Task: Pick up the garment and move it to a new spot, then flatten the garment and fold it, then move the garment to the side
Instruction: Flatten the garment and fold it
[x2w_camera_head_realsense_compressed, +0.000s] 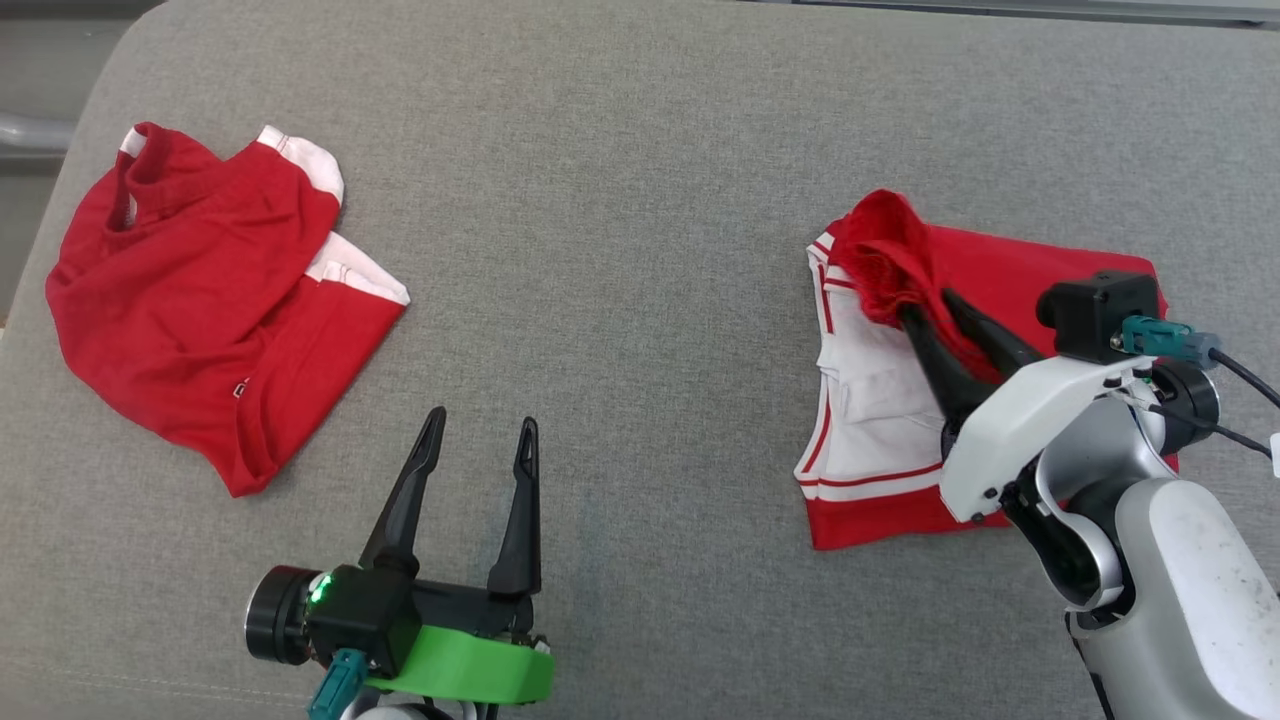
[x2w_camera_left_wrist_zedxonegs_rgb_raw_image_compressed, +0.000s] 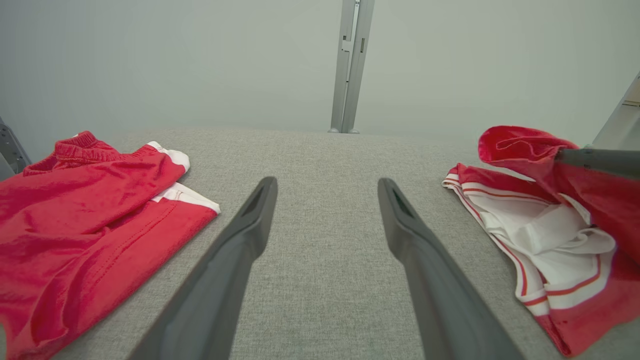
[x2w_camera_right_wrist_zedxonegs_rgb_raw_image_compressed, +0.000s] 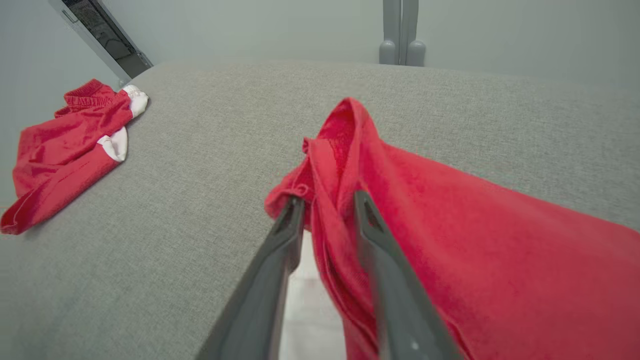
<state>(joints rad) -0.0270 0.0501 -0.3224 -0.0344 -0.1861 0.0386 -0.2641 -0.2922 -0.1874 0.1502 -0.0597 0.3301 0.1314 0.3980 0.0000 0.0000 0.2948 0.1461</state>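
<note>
Your red-and-white garment (x2w_camera_head_realsense_compressed: 880, 420) lies part-folded on the grey surface (x2w_camera_head_realsense_compressed: 620, 250), well right of the red shirt (x2w_camera_head_realsense_compressed: 190, 300), with one red flap (x2w_camera_head_realsense_compressed: 885, 235) raised. The right gripper (x2w_camera_head_realsense_compressed: 928, 303) has its jaws slightly apart around that flap; you cannot tell whether they grip it. The left gripper (x2w_camera_head_realsense_compressed: 481, 416) has its jaws wide and empty. By my judgement, finishing the fold and moving the garment aside are left to do.

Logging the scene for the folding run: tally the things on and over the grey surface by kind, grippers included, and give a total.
Red-and-white garments: 2, the left garment and the right garment
Grippers: 2, the left gripper and the right gripper
Total: 4
</note>
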